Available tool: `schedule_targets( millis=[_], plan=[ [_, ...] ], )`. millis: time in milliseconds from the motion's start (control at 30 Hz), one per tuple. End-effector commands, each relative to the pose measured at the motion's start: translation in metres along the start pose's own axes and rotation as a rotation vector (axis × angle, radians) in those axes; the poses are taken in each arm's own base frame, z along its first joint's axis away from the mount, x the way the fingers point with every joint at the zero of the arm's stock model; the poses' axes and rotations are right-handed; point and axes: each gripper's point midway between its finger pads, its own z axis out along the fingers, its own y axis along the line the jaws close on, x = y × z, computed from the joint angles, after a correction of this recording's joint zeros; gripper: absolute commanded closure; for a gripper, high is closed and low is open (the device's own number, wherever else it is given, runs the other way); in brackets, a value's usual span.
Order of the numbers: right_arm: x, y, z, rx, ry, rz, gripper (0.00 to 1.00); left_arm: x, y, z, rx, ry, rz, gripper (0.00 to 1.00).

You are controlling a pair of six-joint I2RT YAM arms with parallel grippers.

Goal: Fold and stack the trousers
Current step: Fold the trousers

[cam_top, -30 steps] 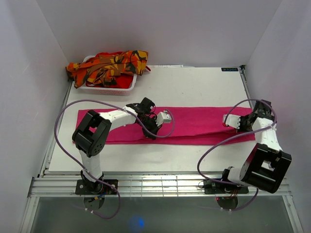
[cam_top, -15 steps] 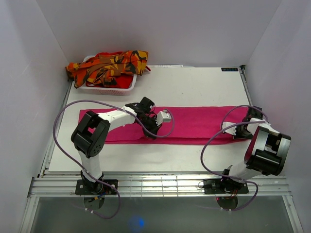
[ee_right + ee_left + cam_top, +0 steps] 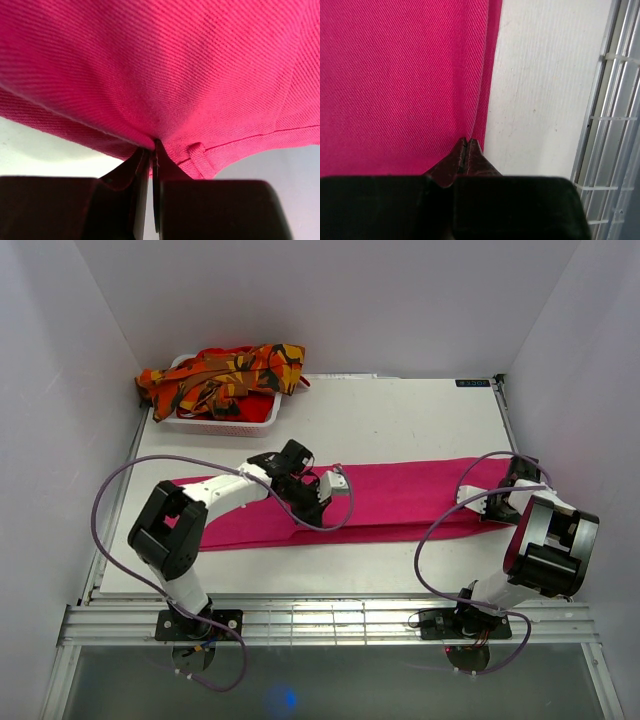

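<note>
The magenta-pink trousers (image 3: 400, 498) lie stretched left to right across the table's middle. My left gripper (image 3: 318, 508) is shut on their near edge around mid-length; in the left wrist view the closed fingertips (image 3: 466, 146) pinch the cloth's edge (image 3: 480, 90). My right gripper (image 3: 497, 508) is shut on the trousers' right end; in the right wrist view the fingertips (image 3: 152, 147) pinch the cloth beside a belt loop (image 3: 197, 152), with the cloth (image 3: 165, 65) draped above. The orange camouflage trousers (image 3: 225, 375) are heaped on the basket at the back left.
The white slotted basket (image 3: 215, 424) stands at the back left corner. White walls enclose the table on three sides. A metal rail frame (image 3: 330, 625) runs along the near edge; it shows at the right of the left wrist view (image 3: 610, 125). Purple cables loop from both arms.
The right arm drew back and lowered onto the trousers' right end. The left arm swung left, and the pink cloth's left part now lies slanted toward the near left.
</note>
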Motion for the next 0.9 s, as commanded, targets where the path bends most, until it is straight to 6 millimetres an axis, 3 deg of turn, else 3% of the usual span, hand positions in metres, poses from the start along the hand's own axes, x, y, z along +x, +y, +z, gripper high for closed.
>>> schedule_targets(
  millis=[0, 133, 267, 333, 400, 500, 567, 667, 700, 867],
  plan=[
    [-0.002, 0.025, 0.012, -0.094, -0.014, 0.048, 0.92, 0.038, -0.014, 0.012, 0.05, 0.11, -0.123, 1.0],
    [-0.002, 0.021, 0.008, -0.085, -0.015, 0.053, 0.92, 0.054, -0.009, 0.033, 0.061, 0.166, -0.17, 1.0],
    [-0.002, 0.01, -0.001, -0.068, -0.024, 0.069, 0.92, 0.088, -0.002, 0.046, 0.043, 0.284, -0.225, 1.0],
    [-0.002, 0.003, -0.01, -0.059, -0.033, 0.076, 0.92, 0.097, -0.001, 0.047, 0.037, 0.309, -0.25, 1.0],
    [-0.002, -0.018, -0.027, -0.016, -0.05, 0.081, 0.92, 0.111, 0.001, 0.049, 0.028, 0.351, -0.291, 1.0],
    [-0.001, -0.029, -0.052, -0.008, -0.062, 0.078, 0.92, 0.124, 0.008, 0.048, 0.015, 0.37, -0.353, 1.0],
    [-0.002, -0.023, -0.064, -0.016, -0.062, 0.044, 0.92, 0.127, 0.015, 0.046, 0.0, 0.368, -0.377, 1.0],
    [-0.001, -0.004, -0.065, -0.032, -0.042, -0.03, 0.92, 0.128, 0.018, 0.044, -0.007, 0.367, -0.391, 1.0],
    [-0.003, 0.012, -0.057, -0.064, -0.039, -0.043, 0.92, 0.128, 0.017, 0.044, -0.004, 0.368, -0.391, 1.0],
    [0.006, 0.037, -0.025, -0.098, 0.028, -0.078, 0.92, 0.128, 0.018, 0.039, -0.005, 0.361, -0.398, 1.0]
  ],
)
